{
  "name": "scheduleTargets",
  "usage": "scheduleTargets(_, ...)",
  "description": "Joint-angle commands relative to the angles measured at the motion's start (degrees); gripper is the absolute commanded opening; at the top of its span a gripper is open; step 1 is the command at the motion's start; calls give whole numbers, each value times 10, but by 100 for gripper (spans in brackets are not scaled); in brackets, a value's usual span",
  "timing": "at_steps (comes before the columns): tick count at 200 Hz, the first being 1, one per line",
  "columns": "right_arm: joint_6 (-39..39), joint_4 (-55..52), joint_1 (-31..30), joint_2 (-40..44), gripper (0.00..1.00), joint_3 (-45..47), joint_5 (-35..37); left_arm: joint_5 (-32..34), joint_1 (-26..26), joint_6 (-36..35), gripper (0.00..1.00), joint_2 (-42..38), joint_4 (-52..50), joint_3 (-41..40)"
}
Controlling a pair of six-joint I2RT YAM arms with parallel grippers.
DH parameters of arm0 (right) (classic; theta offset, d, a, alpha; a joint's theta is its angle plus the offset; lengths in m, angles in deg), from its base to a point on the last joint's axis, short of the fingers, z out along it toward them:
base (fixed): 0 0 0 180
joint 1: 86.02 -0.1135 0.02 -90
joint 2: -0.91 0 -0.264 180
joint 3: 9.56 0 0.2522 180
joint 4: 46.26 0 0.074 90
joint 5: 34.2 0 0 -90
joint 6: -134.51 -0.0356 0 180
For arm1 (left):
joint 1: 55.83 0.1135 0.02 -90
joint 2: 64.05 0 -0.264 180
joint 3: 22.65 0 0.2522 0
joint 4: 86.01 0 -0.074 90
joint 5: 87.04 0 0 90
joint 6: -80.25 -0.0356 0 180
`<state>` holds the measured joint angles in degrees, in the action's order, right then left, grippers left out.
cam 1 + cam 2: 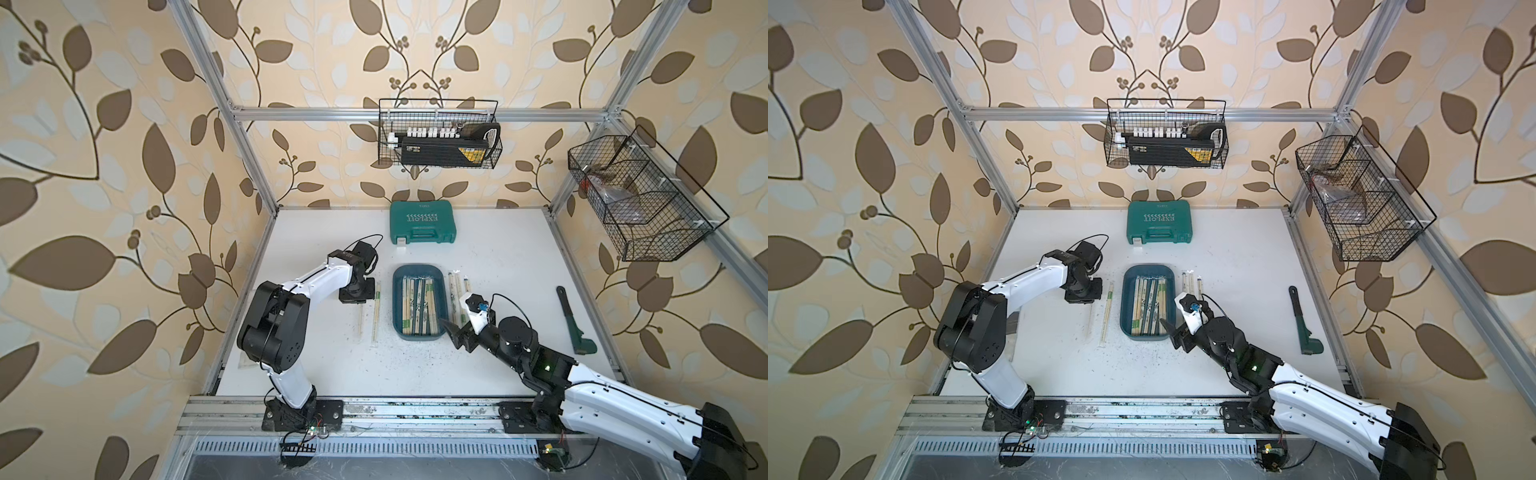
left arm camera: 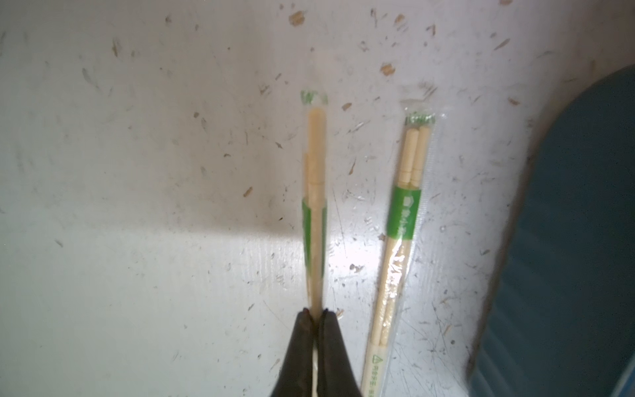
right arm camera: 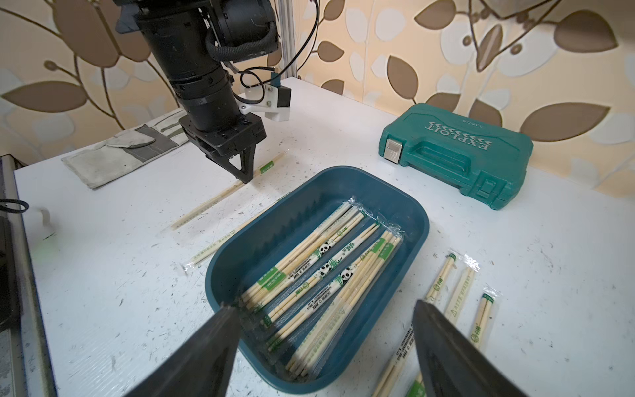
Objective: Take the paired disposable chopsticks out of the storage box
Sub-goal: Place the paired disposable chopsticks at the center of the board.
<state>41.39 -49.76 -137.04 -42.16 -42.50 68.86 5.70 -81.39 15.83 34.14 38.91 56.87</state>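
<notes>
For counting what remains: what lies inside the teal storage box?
Inside the storage box lie wrapped chopstick pairs, overlapping, some with panda print. Any pairs beneath them are covered; one finger of the right gripper hides a near corner.

A green tool case [image 1: 422,222] is seen closed at the back; a green-headed wrench [image 1: 573,322] is laid flat, a grey glove [image 3: 123,151] spread out.

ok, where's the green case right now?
In both top views the green case sits at the back of the table, near the middle, directly behind the blue tray with a gap between them.
</notes>
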Motion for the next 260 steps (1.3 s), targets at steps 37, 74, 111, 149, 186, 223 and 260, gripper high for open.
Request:
scheduleTargets(37,7,11,-4,-5,82,-1,7,-27,-8,35,0,11,17,-9)
scheduleTargets(74,6,10,-4,-5,82,-1,7,-27,-17,34,0,28,11,-4)
scheduleTargets(111,6,9,-4,-3,82,-1,9,-19,-22,36,0,39,0,-1)
scheduleTargets(149,6,8,-4,-3,82,-1,7,-8,-23,35,2,38,3,-7)
scheduleTargets(186,6,7,-4,-1,82,-1,7,-1,-22,37,2,47,1,-4)
scheduleTargets(223,6,7,-5,-1,82,-1,8,0,-22,41,4,46,-1,-2)
scheduleTargets(260,5,7,-4,-3,82,-2,8,3,-22,45,14,41,1,-1)
